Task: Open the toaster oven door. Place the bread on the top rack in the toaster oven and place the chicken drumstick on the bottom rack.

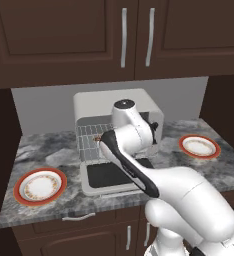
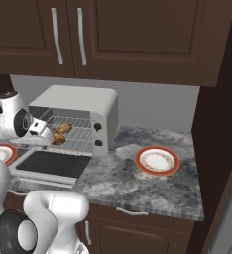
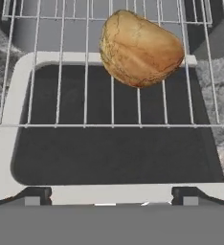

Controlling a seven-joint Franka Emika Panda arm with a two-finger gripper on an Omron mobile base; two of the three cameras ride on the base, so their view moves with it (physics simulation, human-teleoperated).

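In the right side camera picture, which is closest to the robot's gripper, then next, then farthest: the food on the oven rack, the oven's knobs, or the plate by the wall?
From the gripper:
1. The food on the pulled-out rack, right beside it.
2. The knobs on the toaster oven's side panel, further right.
3. The plate on the counter, far right.

A grey marbled counter [image 2: 152, 191] carries the toaster oven [image 2: 83, 106]. Two orange-rimmed plates [image 1: 40, 185] [image 1: 199, 146] flank it, apart from it

No readable text, labels, brands or numbers on anything here
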